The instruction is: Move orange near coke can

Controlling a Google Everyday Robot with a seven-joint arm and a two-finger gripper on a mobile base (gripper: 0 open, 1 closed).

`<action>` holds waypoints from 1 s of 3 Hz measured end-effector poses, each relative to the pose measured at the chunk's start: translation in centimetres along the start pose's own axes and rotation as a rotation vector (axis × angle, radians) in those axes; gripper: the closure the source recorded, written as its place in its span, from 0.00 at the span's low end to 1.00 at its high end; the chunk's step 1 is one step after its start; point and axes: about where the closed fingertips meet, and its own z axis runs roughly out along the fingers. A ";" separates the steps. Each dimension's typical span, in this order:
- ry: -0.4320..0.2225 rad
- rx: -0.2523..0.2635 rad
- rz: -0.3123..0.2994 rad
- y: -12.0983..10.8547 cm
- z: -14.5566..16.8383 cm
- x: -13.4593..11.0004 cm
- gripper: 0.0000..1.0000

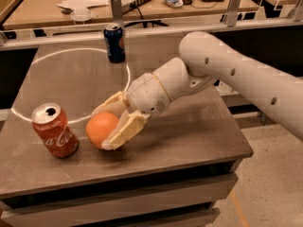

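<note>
The orange (pixel 100 128) is round and plain orange, low over the table's front left. My gripper (pixel 107 126) reaches in from the right on a white arm, and its cream fingers (pixel 124 131) are opening to let go of the orange. The coke can (pixel 54 130), red with white script and an opened silver top, stands upright a short way left of the orange. A narrow gap shows between can and fruit.
A dark blue soda can (pixel 114 42) stands at the table's back. A white ring is marked on the brown table (pixel 199 131). A cluttered desk lies behind a metal rail. The table's front and right edges drop to the floor.
</note>
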 end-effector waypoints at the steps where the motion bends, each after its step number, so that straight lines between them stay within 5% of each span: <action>1: -0.004 -0.053 0.003 0.2 1.8 0.5 0.51; 2: 0.019 -0.041 0.017 -0.6 3.0 1.2 0.20; 3: 0.040 0.017 0.032 -1.6 2.6 1.6 0.00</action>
